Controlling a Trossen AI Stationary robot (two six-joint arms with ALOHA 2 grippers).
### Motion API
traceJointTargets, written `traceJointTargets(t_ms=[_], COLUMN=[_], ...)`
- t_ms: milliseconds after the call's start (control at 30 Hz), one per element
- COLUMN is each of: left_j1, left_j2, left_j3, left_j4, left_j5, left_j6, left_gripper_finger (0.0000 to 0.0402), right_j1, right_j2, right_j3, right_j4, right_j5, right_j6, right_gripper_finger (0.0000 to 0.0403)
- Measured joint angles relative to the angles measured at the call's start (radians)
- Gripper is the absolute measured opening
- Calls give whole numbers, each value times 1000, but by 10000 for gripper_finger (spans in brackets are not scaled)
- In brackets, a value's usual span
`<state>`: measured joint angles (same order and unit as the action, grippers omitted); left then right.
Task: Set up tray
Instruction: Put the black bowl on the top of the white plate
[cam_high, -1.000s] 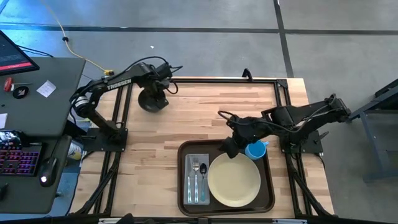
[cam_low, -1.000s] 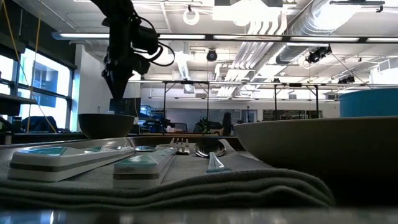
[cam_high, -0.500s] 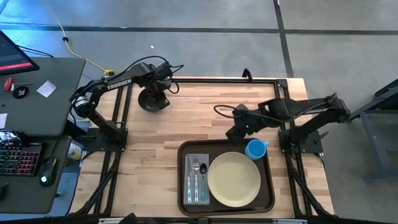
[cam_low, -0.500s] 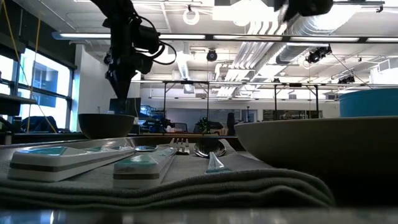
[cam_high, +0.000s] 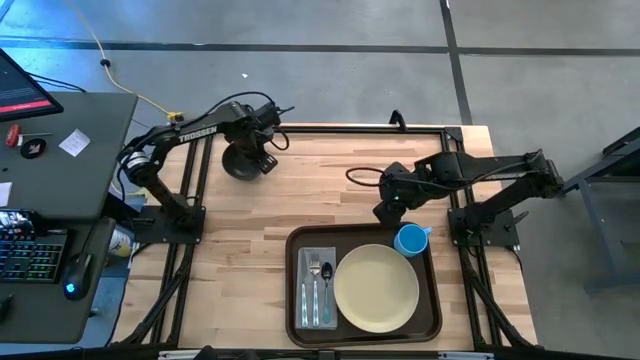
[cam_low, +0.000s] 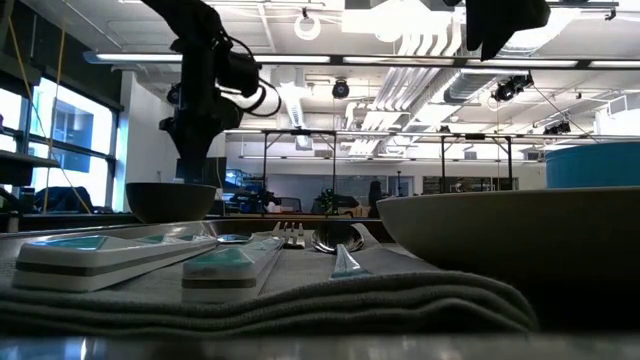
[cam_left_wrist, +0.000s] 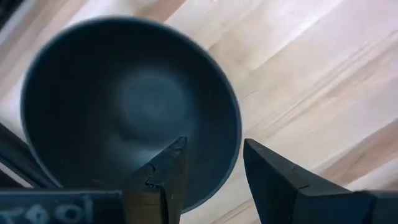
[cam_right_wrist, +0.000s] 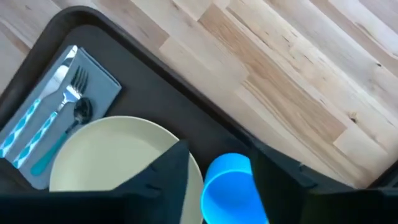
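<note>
The dark brown tray (cam_high: 431, 300) lies at the table's near edge. It holds a cream plate (cam_high: 376, 290), a blue cup (cam_high: 410, 241) at its far right corner, and a grey napkin (cam_high: 318, 262) with a fork and a spoon (cam_high: 320, 288). My right gripper (cam_high: 383, 212) hangs open over bare wood just beyond the tray's far rim, pointing steeply down and clear of the cup (cam_right_wrist: 230, 186). A dark bowl (cam_high: 238, 163) stands on its base at the far left. My left gripper (cam_left_wrist: 214, 146) points down, open, one finger over the bowl's inside and one outside the rim (cam_left_wrist: 233, 155); I see no touch.
Bare wooden tabletop (cam_high: 300, 195) lies between the bowl and the tray. A black frame rail (cam_high: 360, 127) runs along the table's far edge. A desk with a keyboard (cam_high: 30, 260) stands off the table's left side.
My right gripper has left the blue cup, which stays upright on the tray. It has gone toward the table's far edge and tipped to point more steeply down. My left gripper has rolled a little about its own pointing line above the bowl.
</note>
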<state>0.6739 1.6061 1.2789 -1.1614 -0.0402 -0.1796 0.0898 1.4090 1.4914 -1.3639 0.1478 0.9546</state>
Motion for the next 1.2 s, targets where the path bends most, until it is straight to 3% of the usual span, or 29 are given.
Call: traceJointTargets(t_ms=[200, 333, 567, 1000, 1100, 1200], left_j1=[-6, -7, -7, -7, -7, -6], left_j2=[38, 50, 50, 149, 151, 151], left_j3=[0, 0, 0, 0, 0, 0], left_j4=[2, 8, 45, 36, 45, 49], left_j5=[5, 21, 59, 5, -31, -58], left_j6=[-17, -11, -27, -3, 19, 35], left_gripper_finger=[188, 188, 188, 188, 173, 133], right_j1=[0, 0, 0, 14, 25, 35], right_j2=[0, 0, -1, -1, -1, -1], right_j3=[0, 0, 0, 0, 0, 0], right_j4=[-84, -163, -166, -143, -143, -143], right_j5=[34, 71, 81, 83, 85, 85], right_j6=[18, 65, 69, 66, 68, 68], right_gripper_finger=[244, 269, 267, 255, 255, 254])
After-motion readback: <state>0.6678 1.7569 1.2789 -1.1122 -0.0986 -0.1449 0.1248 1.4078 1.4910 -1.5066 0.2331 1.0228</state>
